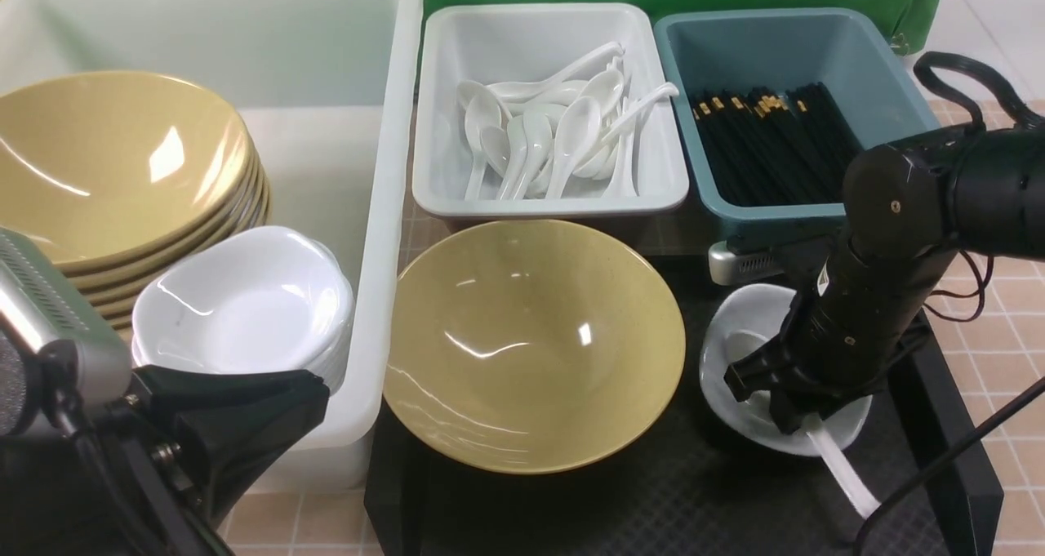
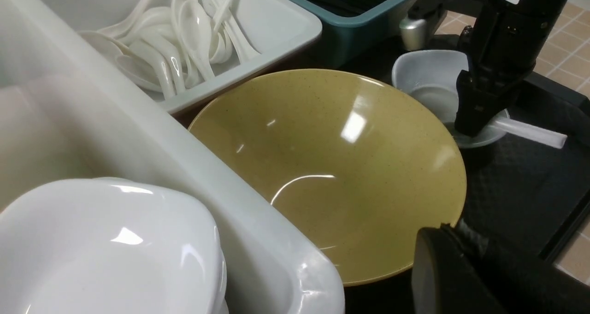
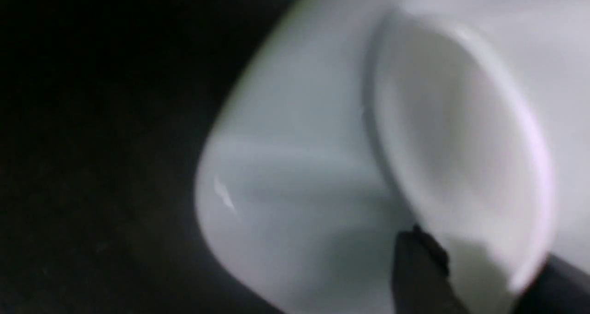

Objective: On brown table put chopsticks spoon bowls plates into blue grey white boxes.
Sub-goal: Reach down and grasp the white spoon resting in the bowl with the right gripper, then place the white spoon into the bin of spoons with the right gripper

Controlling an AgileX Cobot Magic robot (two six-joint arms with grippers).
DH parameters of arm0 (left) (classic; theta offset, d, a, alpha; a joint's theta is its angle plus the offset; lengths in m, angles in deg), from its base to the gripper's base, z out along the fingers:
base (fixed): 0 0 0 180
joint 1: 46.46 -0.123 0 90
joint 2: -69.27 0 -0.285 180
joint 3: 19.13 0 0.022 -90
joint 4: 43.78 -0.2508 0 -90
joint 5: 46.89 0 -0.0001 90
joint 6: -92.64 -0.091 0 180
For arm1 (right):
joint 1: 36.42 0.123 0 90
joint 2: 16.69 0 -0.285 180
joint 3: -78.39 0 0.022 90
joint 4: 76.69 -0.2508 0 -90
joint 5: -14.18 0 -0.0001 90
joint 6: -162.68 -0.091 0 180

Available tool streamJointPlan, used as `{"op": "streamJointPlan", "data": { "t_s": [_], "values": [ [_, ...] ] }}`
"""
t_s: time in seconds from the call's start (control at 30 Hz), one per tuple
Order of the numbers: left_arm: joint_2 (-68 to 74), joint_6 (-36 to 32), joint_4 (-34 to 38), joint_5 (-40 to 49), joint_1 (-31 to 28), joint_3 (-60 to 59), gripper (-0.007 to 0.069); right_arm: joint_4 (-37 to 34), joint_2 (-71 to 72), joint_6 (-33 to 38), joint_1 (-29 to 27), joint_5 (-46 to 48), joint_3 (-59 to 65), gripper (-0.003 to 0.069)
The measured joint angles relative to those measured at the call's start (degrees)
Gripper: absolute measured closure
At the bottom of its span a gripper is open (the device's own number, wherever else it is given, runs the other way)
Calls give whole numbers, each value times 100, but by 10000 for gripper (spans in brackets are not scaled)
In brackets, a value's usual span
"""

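**Here, the right gripper (image 1: pixel 767 401) straddles the spoon (image 1: pixel 841 469) in the small plate (image 1: pixel 747 315)**

At the far left, the white tub (image 1: pixel 380 237) holds a stack of yellow bowls (image 1: pixel 106 156), cut off by the frame's left edge. Nearer in the tub is a stack of white plates (image 1: pixel 237 311). The left arm's camera and black housing hide the tub's near left corner. The left gripper (image 2: pixel 442 258) shows only as a dark tip in its own wrist view; it is closed, with nothing in it.

Next right, the grey bin (image 1: pixel 522 33) carries a heap of soup spoons (image 1: pixel 539 131). Nearer, a single mustard bowl (image 1: pixel 531 344) sits upright on the black tray (image 1: pixel 637 515), just beside the tub wall.

Further right, the blue bin (image 1: pixel 735 50) holds black chopsticks (image 1: pixel 775 140); the right arm covers its near right corner. Nearer, on the tray, the small plate is half hidden under the right gripper. The spoon lies in the plate with its handle poking out toward the near right. One finger stands on each side of the spoon, but the right wrist view is blurred, so I cannot tell whether they pinch it. The brown table (image 1: pixel 1008 335) shows at the right edge.
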State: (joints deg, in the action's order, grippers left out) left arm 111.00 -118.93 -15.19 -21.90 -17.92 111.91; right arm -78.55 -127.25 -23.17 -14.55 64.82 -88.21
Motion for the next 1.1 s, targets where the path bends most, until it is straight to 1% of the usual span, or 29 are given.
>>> {"op": "streamJointPlan", "data": {
  "t_s": [0.13,0.27,0.37,0.4,0.43,0.5,0.57,0.6,0.67,0.77,0.83,0.9,0.93,0.97,1.0,1.07,1.1],
  "values": [
    [0,19,41,0,0,0,623,18,17,183,0,9,-165,518],
    [15,404,129,0,0,0,623,18,161,336,0,62,-421,520],
    [243,1216,-11,28,0,214,623,18,594,553,0,145,-897,521],
    [380,1411,-139,39,0,367,623,18,692,585,0,145,-1093,521],
    [410,1451,-139,39,0,402,623,18,707,585,0,145,-1133,521],
    [872,1804,-596,39,0,853,623,7,795,696,0,44,-1679,521],
    [1414,2160,-1122,39,-92,1397,623,-59,723,768,0,-336,-2144,521],
    [1467,2189,-1211,39,-107,1443,623,-69,709,777,0,-381,-2184,521],
    [2128,2479,-1677,33,-371,1957,623,-292,425,796,0,-1128,-2638,521],
    [2615,2568,-1905,11,-635,2250,623,-631,-57,796,0,-1966,-3039,521],
    [2762,2567,-1970,19,-704,2290,623,-787,-407,796,0,-2381,-3304,517],
    [2811,2545,-1981,113,-740,2282,623,-856,-888,796,0,-2571,-3642,488],
    [2811,2533,-1981,158,-746,2251,623,-881,-1179,796,0,-2578,-3827,454],
    [2796,2520,-1981,175,-746,2215,623,-881,-1447,796,0,-2547,-4054,396],
    [2797,2520,-1981,208,-746,2210,623,-881,-1490,796,0,-2535,-4090,384],
    [2795,2479,-1981,392,-746,2161,623,-886,-1853,796,0,-2124,-4562,230],
    [2795,2425,-1986,511,-751,2161,623,-886,-1937,796,0,-1776,-4733,174]
  ]
}}
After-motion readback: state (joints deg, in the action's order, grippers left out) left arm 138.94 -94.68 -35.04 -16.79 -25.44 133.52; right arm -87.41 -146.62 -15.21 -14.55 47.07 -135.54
